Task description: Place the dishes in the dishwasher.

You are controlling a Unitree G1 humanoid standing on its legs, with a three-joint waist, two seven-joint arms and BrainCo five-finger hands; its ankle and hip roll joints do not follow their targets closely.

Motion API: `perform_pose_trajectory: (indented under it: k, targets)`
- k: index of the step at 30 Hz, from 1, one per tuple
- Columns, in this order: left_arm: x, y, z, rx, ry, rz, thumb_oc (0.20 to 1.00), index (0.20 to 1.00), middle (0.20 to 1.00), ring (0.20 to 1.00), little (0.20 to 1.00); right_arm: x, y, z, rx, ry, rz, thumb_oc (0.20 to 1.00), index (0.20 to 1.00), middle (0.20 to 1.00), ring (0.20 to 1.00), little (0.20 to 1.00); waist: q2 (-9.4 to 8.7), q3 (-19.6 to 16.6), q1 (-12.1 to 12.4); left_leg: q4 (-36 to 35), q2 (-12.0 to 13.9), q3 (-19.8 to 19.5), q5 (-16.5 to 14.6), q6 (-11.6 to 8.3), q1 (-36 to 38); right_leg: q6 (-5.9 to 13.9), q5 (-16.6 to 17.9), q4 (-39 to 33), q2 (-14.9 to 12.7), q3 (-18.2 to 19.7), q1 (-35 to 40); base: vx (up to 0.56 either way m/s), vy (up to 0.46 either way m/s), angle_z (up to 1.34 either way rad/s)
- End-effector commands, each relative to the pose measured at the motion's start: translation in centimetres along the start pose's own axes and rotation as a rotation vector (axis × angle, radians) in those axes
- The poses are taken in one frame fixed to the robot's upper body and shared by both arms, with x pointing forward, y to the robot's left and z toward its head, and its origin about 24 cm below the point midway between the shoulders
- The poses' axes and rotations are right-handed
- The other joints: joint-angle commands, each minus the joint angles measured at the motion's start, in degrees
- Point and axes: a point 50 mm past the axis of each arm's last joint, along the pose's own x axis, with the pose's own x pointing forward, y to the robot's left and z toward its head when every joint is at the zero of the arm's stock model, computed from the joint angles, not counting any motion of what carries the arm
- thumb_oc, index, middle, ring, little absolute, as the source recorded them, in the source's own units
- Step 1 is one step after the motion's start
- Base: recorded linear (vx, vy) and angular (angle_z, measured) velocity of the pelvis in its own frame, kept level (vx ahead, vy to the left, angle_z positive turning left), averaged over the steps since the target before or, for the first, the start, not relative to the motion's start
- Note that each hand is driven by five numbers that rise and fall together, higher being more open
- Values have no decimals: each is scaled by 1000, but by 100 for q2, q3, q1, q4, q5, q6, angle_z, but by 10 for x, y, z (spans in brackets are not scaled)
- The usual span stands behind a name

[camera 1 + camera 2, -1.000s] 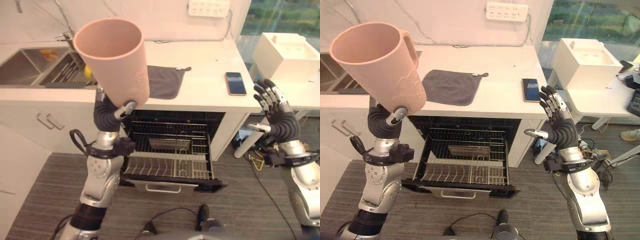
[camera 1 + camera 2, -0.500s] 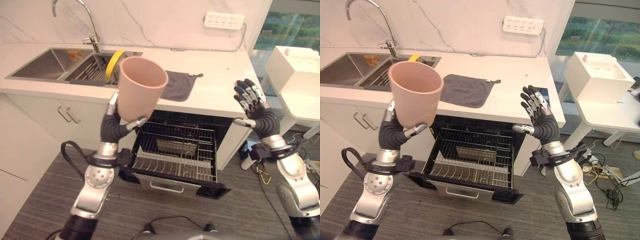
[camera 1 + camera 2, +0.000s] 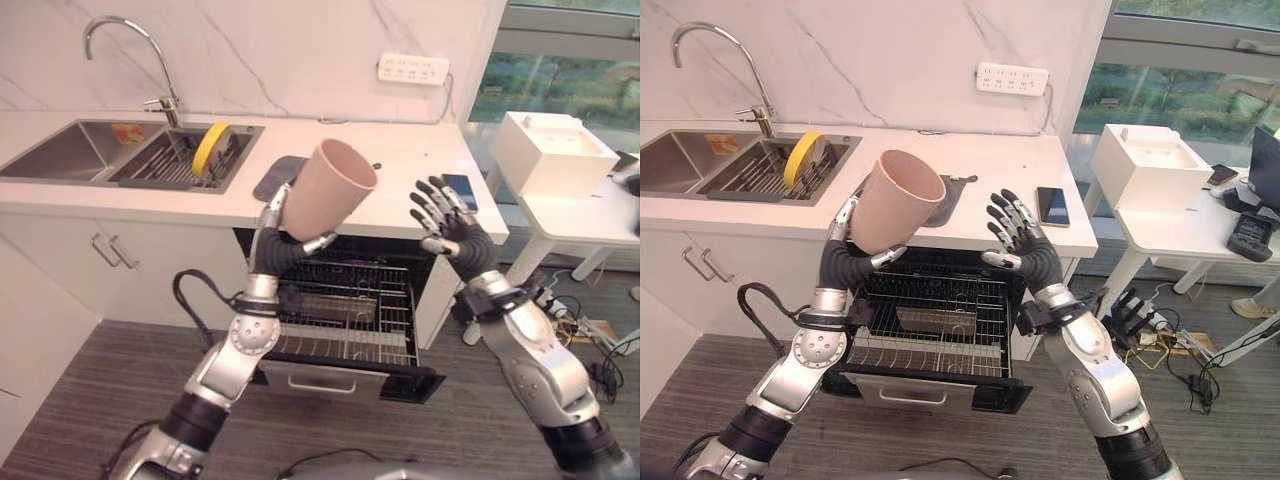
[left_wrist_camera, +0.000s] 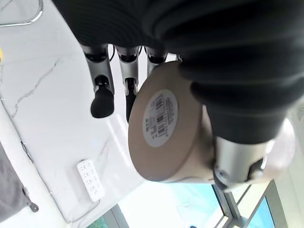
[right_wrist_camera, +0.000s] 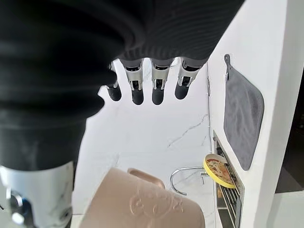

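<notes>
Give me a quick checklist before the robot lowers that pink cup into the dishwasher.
1. Left hand holds the pink cup: ok, thumb and fingers curled round its base.
2. Dishwasher open, lower rack pulled out: ok.
3. Free slot in the rack: cannot tell; one dark item lies there.
4. Right hand free: ok, fingers spread, holding nothing.
5. Cup turned mouth down for loading: not ok, mouth tilts upward.
</notes>
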Motion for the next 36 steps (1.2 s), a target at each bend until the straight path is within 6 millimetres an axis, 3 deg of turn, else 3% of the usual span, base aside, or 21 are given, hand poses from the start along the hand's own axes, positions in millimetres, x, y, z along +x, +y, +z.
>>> perform_pose_trajectory:
  k: [1, 5, 8, 18, 30, 36]
  targets:
    - [24, 7, 18, 43, -145, 75, 200, 200, 200, 200, 200, 16, -1, 30, 32, -137, -16, 1000, 1000, 1000, 1000, 1000, 150, 52, 125, 12, 329, -233, -593, -147, 298, 228, -686, 151, -163, -201, 347, 0, 0, 0]
    - [29, -2, 17, 47, -117, 87, 200, 200, 200, 200, 200, 27, 10, 33, 76, -153, 2, 1000, 1000, 1000, 1000, 1000, 134, 0, 157, 12, 329, -245, -564, -148, 273, 214, -653, 104, -166, -224, 363, -10, -4, 0]
    - [30, -13, 22, 47, -153, 70, 200, 200, 200, 200, 200, 37, 28, 34, 214, -151, 62, 1000, 1000, 1000, 1000, 1000, 122, -31, 222, 12, 339, -273, -554, -160, 264, 199, -644, 75, -167, -275, 391, -10, -6, 0]
    - [33, -24, 27, 109, -202, 4, 200, 200, 200, 200, 200, 53, 43, 43, 280, -175, 47, 1000, 1000, 1000, 1000, 1000, 155, -63, 323, 12, 358, -315, -526, -180, 238, 178, -646, 46, -169, -358, 427, -8, -2, 1]
    - [36, -32, 31, 118, -230, -40, 200, 200, 200, 200, 200, 66, 56, 44, 232, -168, 44, 1000, 1000, 1000, 1000, 1000, 192, -59, 374, 12, 361, -315, -493, -194, 216, 152, -663, 46, -161, -407, 451, 0, 0, 0]
    - [37, -33, 31, 108, -218, -46, 200, 200, 200, 200, 200, 69, 55, 48, 111, -205, 14, 1000, 1000, 1000, 1000, 1000, 204, -44, 380, 12, 354, -313, -485, -195, 207, 149, -665, 45, -163, -401, 453, 0, 0, 0]
